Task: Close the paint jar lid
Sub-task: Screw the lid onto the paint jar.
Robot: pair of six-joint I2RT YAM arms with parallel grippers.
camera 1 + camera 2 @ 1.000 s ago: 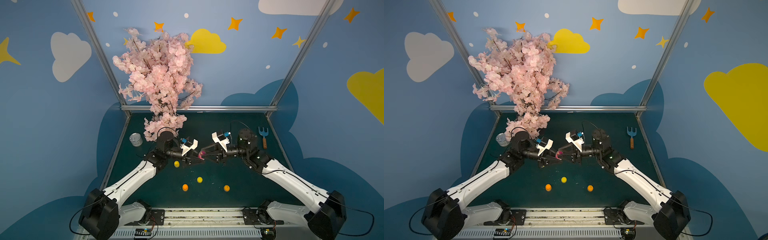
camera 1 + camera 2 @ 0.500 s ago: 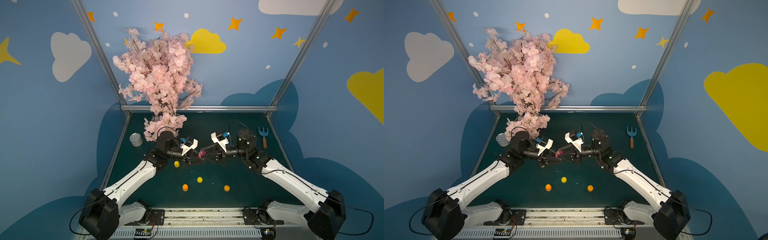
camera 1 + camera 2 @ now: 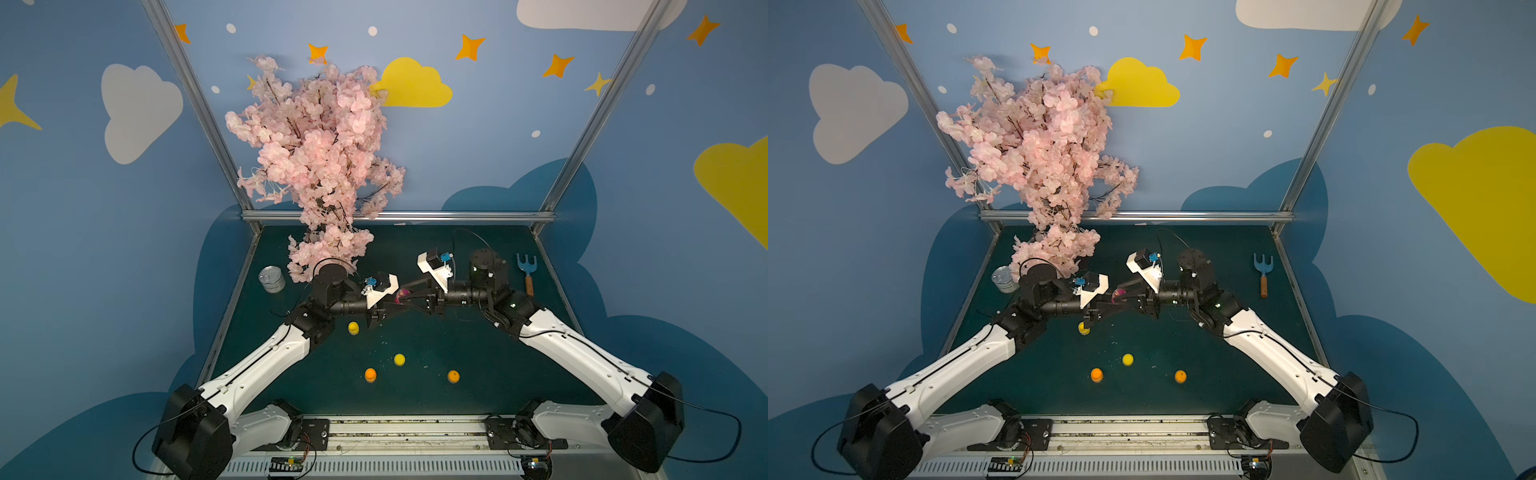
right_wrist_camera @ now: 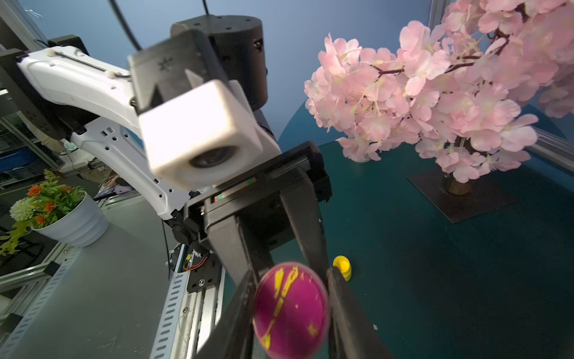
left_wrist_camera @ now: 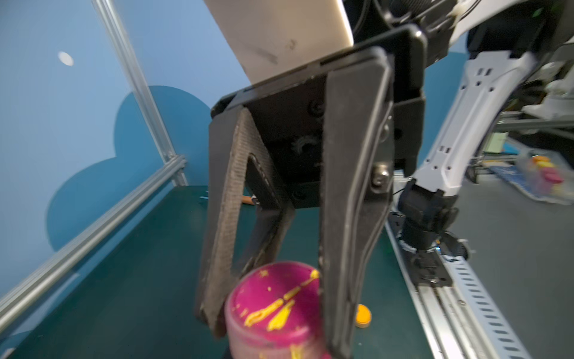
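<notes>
Rolled a little since a second ago, the right gripper (image 5: 276, 334) now carries its camera housing (image 3: 432, 266) higher and has drawn in on the jar (image 5: 273, 307). The left gripper (image 4: 287, 269) has shifted and turned a little too. Both meet nose to nose in front of the tree (image 3: 316, 145), a little to its right as the robot faces it, with the jar lifted clear of the table (image 3: 478, 345). Each gripper is pinching one end of the jar. Facing each other on one line probably lets one brace the jar while the other's roll screws the lid down. Which end bears the lid, and whether it is seated, I cannot tell.
</notes>
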